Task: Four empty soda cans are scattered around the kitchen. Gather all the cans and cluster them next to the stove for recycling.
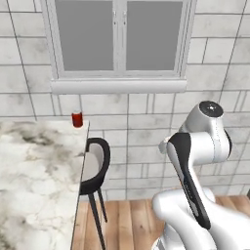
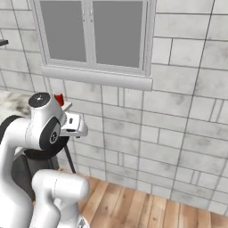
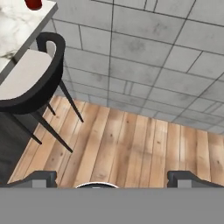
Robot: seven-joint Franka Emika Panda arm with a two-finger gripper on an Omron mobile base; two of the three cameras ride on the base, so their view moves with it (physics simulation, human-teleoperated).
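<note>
Grey tiled wall with a window (image 1: 119, 36), wood floor (image 3: 131, 148) below. A red can (image 1: 77, 119) stands upright, long axis vertical, on the marble counter (image 1: 34, 185) at its far corner by the wall. A black stool (image 1: 95, 168) is tucked beside the counter. The gripper (image 3: 113, 177) hangs over the floor with fingers (image 3: 183, 177) spread wide, holding nothing, well apart from the can

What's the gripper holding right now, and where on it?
Nothing. The gripper is open over bare wood floor, with nothing between its fingertips. The red soda can sits apart on the marble counter, near its far corner.
</note>
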